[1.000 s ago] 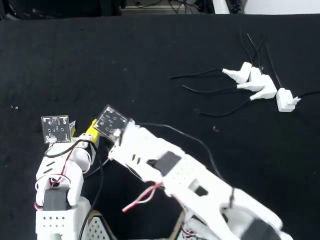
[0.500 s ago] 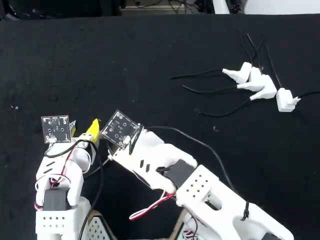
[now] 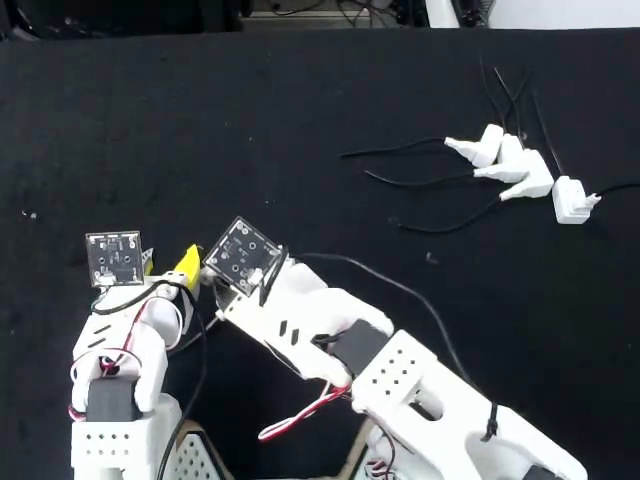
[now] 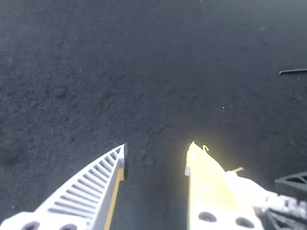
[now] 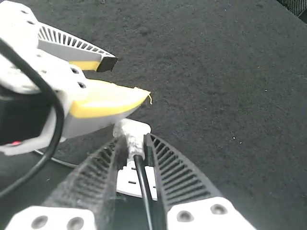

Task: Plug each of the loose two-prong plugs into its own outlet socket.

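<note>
while the right gripper is clenched on a white plug, the left gripper hangs released and empty, its fingers spread over the bare black table. the held plug sits at the lower left of the high view. in the right wrist view its blunt nose pokes past the black fingertips, touching or just short of the left gripper's yellow finger; i cannot tell which. its long axis runs along the fingers, with the black cord trailing back toward the wrist. a flat white piece shows under it between the fingers, too hidden to name. the other plugs lie bunched at the upper right of the high view, cords straggling left and up, with a white block, probably a socket, just beside them. that group lies well apart from both grippers, up and to the right, and the right arm looks better placed to carry its plug there.
</note>
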Robot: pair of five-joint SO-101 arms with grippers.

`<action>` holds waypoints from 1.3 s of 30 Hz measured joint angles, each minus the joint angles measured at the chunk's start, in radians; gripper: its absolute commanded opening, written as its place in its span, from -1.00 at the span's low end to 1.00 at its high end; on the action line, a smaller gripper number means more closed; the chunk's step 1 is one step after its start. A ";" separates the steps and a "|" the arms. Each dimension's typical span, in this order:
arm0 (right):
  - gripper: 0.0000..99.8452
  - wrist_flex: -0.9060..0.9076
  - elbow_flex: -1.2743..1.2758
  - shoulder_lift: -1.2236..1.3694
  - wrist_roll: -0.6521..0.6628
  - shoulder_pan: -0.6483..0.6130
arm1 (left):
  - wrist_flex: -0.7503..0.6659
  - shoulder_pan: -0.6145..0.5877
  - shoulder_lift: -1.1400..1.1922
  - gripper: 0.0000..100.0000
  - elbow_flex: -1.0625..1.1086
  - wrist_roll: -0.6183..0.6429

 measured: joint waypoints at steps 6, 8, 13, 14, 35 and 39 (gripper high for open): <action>-0.98 -0.002 0.000 0.000 -0.003 0.009 | 0.049 0.028 0.009 -0.59 0.002 -0.003; -0.98 -0.002 0.000 0.000 -0.003 0.009 | 0.049 0.031 0.005 -0.59 0.002 -0.005; -0.98 -0.002 0.000 0.000 -0.003 0.009 | 0.049 0.035 0.005 -0.59 0.002 -0.005; -0.98 -0.002 0.000 0.000 -0.003 0.009 | 0.049 0.035 0.005 -0.59 0.002 -0.005; -0.98 0.621 -0.295 0.000 0.512 0.124 | 0.201 -0.055 0.005 -0.58 -0.058 -0.078; -0.98 0.651 -0.295 0.000 0.652 0.124 | 0.304 -0.052 0.005 -0.58 -0.061 -0.130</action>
